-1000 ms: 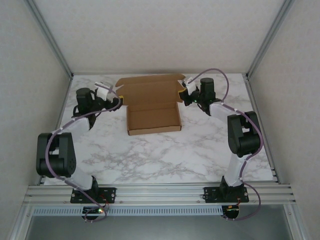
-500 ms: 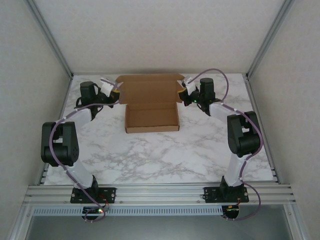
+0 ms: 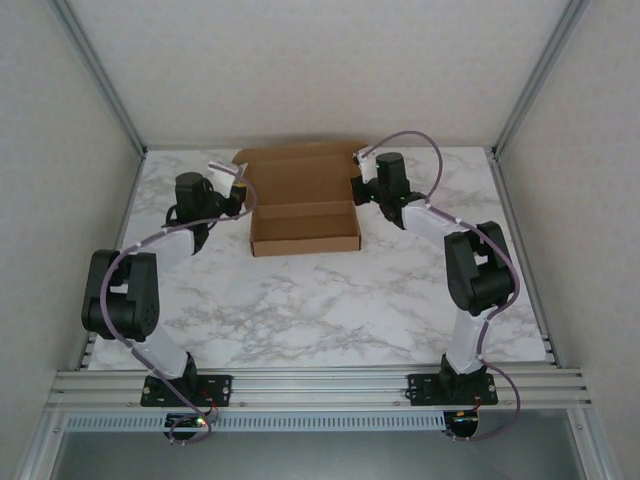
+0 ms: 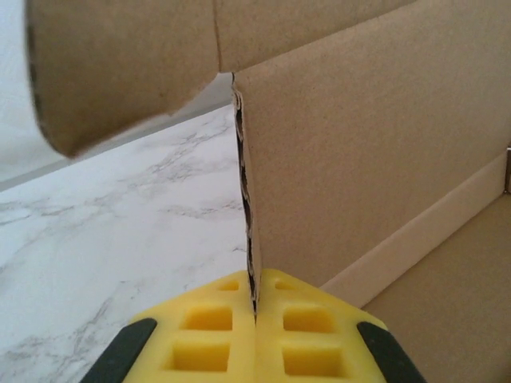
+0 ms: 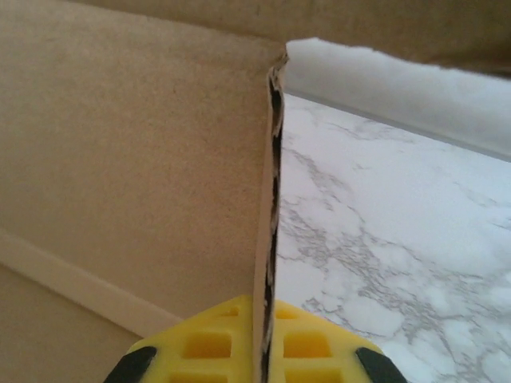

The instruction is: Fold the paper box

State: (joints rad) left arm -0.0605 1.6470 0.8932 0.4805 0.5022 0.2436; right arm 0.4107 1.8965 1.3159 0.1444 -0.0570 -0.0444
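Observation:
The brown paper box (image 3: 304,225) sits on the marble table at the back centre, its tray open and its lid panel (image 3: 303,178) tilted up behind. My left gripper (image 3: 244,192) is shut on the left edge of the lid, and the yellow pads (image 4: 204,335) pinch the cardboard edge (image 4: 243,199). On the other side, my right gripper (image 3: 360,180) is shut on the lid's right edge, whose corrugated rim (image 5: 273,199) runs up from between the yellow pads (image 5: 307,347). A rounded flap (image 4: 120,64) hangs above in the left wrist view.
The marble table top (image 3: 320,300) stretches open in front of the box. White cell walls and aluminium posts (image 3: 100,75) close in the back and sides. The back wall stands close behind the lid.
Both grippers now hold the lid's side edges. The lid panel still leans back and the box has shifted slightly rearward.

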